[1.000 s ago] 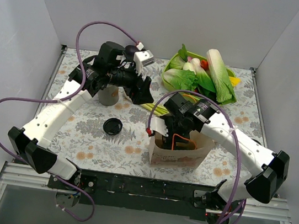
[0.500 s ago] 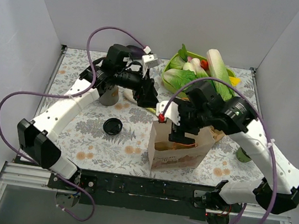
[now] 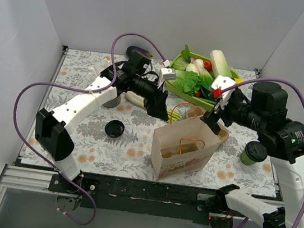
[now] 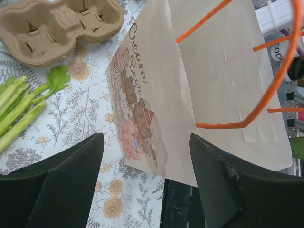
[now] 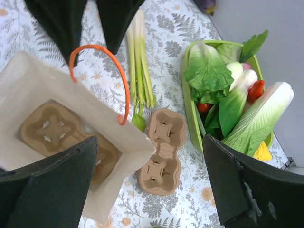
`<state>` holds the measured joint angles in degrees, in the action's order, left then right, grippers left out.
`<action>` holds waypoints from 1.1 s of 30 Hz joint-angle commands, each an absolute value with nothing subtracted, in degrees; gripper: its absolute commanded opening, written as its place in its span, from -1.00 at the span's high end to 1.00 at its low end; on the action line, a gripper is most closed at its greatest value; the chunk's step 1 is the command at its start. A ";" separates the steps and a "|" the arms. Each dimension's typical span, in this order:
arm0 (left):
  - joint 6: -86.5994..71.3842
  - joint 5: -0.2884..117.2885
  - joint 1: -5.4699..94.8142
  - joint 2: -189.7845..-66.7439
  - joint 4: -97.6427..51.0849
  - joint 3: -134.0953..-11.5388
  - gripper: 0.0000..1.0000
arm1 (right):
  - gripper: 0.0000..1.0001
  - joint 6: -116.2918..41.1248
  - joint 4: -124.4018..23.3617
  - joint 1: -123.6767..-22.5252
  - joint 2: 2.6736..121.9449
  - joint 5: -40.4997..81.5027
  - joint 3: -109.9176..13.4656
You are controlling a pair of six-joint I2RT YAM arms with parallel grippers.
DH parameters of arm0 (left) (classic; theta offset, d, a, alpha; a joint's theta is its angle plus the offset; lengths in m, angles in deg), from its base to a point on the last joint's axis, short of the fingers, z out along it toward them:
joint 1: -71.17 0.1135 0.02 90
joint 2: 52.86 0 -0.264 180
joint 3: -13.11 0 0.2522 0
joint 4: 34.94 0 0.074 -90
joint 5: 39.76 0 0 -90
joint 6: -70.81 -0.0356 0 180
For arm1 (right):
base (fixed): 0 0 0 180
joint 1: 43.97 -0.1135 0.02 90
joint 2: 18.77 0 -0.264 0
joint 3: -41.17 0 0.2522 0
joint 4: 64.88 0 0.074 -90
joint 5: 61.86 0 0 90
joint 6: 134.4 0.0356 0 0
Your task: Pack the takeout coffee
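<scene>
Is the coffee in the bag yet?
Not yet. Done: the brown paper bag with orange handles stands open, with a cardboard cup tray lying in its bottom. In hand: nothing; the left gripper and right gripper are both open and empty near the bag. Left to do: the small green paper cup stands on the flowery table, right of the bag, and must go in.

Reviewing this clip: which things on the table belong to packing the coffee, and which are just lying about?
Part of the job:
- green takeout cup
- paper bag
- cup carrier inside the bag

Just lying about:
- vegetable basket
- celery stalks
- spare cup carrier
- grey stirrer cup
- loose black lid
</scene>
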<state>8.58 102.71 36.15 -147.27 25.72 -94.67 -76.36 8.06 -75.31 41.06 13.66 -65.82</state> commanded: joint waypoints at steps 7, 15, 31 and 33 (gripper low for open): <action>-1.88 102.52 35.40 -139.17 39.56 -97.96 -0.47 | -0.85 -81.56 19.27 -71.48 33.11 2.66 -63.75; 5.66 100.34 31.89 -141.88 30.60 -94.86 -0.46 | -0.88 -93.69 23.86 -71.57 25.61 -9.29 -53.20; 6.83 101.56 28.02 -148.13 25.67 -97.42 0.00 | -0.36 -98.71 20.25 -71.57 30.35 -13.51 -44.58; 6.92 102.01 27.84 -148.57 25.49 -97.68 0.28 | -0.14 -98.80 20.78 -71.57 30.97 -14.92 -43.96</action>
